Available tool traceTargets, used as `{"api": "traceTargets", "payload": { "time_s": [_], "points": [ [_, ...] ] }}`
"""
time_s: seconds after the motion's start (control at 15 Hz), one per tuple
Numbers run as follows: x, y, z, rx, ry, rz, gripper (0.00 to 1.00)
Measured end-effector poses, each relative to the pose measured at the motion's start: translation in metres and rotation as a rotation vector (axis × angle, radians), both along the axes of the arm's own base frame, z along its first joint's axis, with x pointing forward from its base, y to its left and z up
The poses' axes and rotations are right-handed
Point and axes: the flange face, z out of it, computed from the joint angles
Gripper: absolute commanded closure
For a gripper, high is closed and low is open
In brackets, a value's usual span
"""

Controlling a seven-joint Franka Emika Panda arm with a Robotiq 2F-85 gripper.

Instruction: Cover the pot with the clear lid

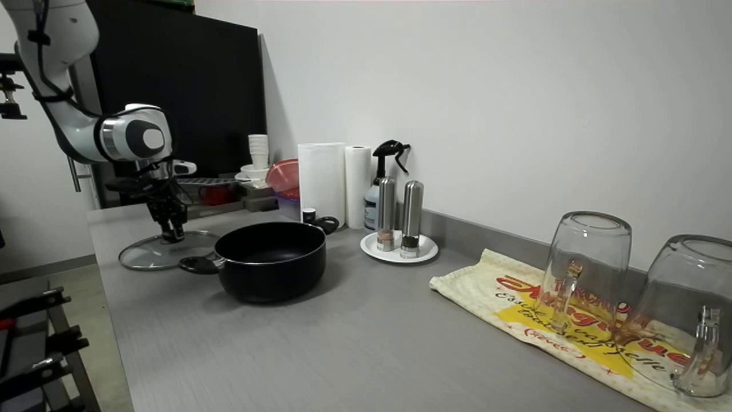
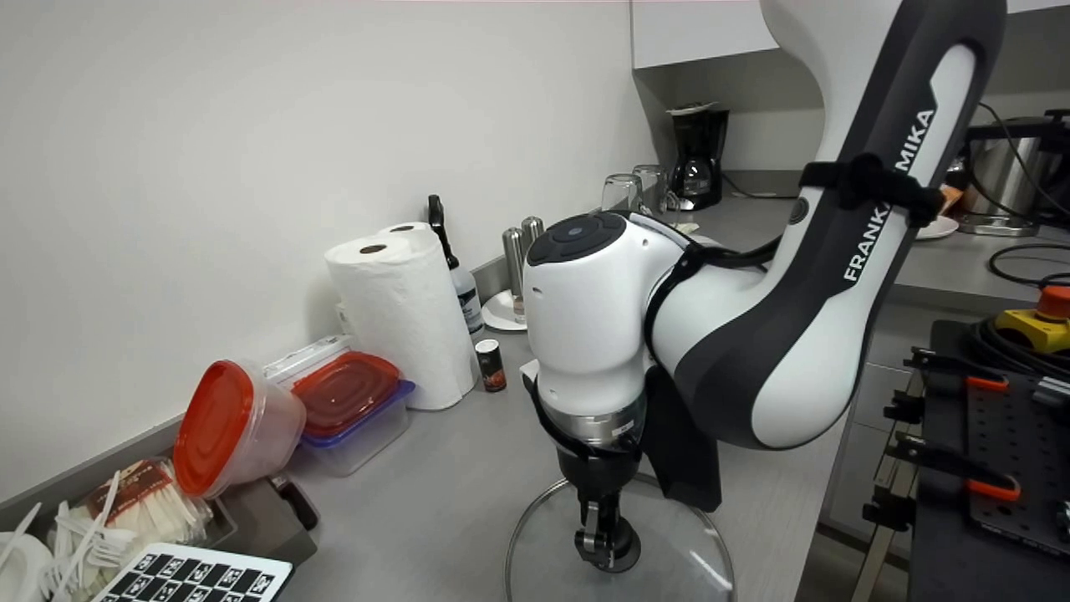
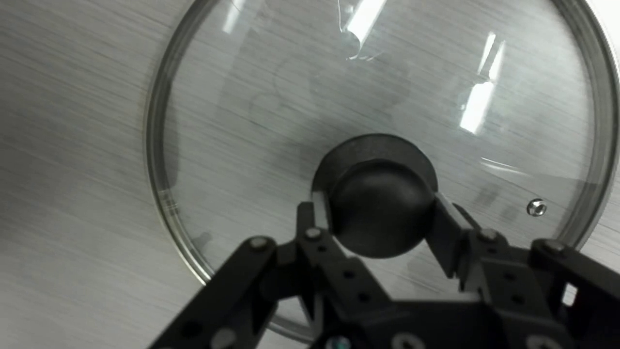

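Smooth white robot arm with dark grey panels, white "FRANKA" lettering, black straps, black cable and silver wrist ring; black jointed gripper with round screws.

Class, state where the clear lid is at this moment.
In an exterior view, the clear lid is on the counter, left of the black pot; the wrist view shows the jaws closed on its knob.
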Motion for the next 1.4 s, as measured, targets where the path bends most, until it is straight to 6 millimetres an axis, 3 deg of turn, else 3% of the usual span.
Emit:
{"api": "traceTargets", "payload": {
  "time_s": [0.27,0.47,1.0,1.4],
  "points": [
    [0.007,-0.002,0.004,0.006,-0.009,-0.01,0.75],
    [0.026,-0.004,0.023,0.031,-0.041,-0.037,0.75],
    [0.074,-0.026,0.129,0.089,-0.161,-0.105,0.75],
    [0.097,-0.074,0.19,0.103,-0.223,-0.175,0.75]
  ]
}}
